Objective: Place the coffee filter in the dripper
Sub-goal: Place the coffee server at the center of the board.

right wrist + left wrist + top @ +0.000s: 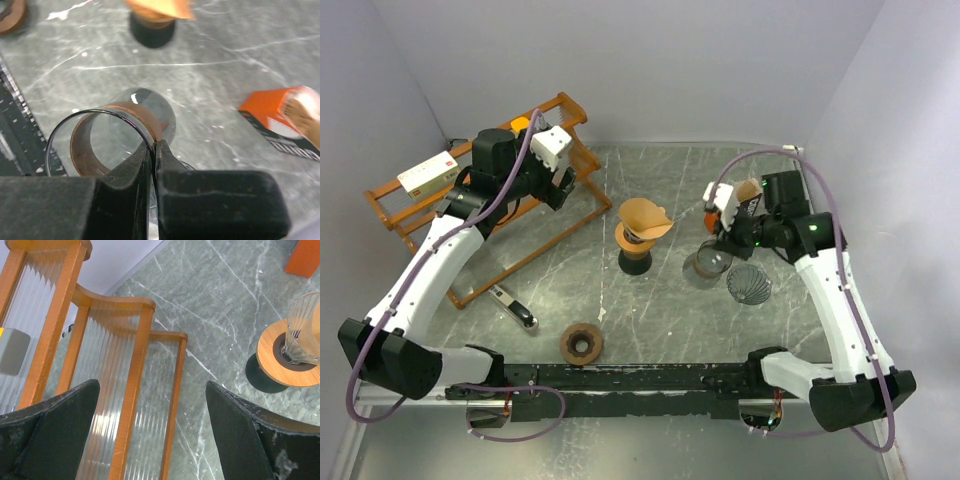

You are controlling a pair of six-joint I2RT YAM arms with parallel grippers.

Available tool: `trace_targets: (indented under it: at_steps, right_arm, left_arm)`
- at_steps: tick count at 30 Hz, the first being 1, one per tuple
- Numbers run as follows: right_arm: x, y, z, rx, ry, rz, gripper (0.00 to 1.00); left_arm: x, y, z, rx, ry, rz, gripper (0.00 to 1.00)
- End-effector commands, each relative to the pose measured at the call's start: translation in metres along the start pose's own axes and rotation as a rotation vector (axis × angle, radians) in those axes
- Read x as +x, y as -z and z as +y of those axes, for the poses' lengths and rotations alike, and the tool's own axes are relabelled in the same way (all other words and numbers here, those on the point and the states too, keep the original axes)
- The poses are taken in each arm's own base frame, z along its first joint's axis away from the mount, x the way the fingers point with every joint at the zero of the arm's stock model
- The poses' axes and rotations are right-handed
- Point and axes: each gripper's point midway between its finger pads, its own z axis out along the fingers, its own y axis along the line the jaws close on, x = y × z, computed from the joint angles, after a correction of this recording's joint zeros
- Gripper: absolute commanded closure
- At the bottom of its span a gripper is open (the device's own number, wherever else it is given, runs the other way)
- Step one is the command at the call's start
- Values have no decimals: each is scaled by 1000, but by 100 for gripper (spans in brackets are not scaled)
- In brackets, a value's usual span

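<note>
Overhead view of a grey marble worktop (670,165), with my two arms reaching in from the near edge. The brown paper filter (645,217) sits opened in the mouth of the dripper (637,243). The dripper is a glass cone with a wooden collar on a dark base, at the middle of the worktop, and one flap of the paper sticks out toward the right. My left end effector (151,385) hangs at far left over a wooden rack (55,315), its fingers wide apart and holding nothing. Its wrist camera catches the dripper off to the right. My right end effector (152,146), to the right of the dripper, has its fingers together, clamped on the rim of a clear glass (107,140) with a brown band. I cannot tell whether that glass rests on the worktop or is lifted. A wire-mesh cone (748,283) lies just beside the glass on its near side, and a wooden ring (581,343) lies close to the near edge. I judge the main step done, since the filter is already in the dripper. What seems left is setting the glass down if it is lifted, though I cannot tell how deep the paper sits. After that I would release the glass and draw both arms clear.
</note>
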Motion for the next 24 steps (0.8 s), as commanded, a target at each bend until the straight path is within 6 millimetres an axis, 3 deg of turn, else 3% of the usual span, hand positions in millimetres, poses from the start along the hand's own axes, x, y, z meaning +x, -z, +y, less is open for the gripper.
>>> trace_targets:
  at_steps: [1,6,11,17,24]
  right_arm:
    - [2,-34,35,-145,118,-24,100]
    - [4,-81,74,-244,210,-14,100]
    - [1,-112,101,-328,264,-23,100]
    - [6,-140,113,-373,280,0,100]
    - [12,-155,119,-404,297,19,99]
  left_arm:
    - [-27,1,4,29,-58,-77,1]
    - [-37,-1,8,33,-96,-83,1]
    - [-37,-2,16,-13,-80,-78,1]
    - [-35,1,7,22,-74,-96,1]
    - [-35,5,-7,98,-118,-116,1]
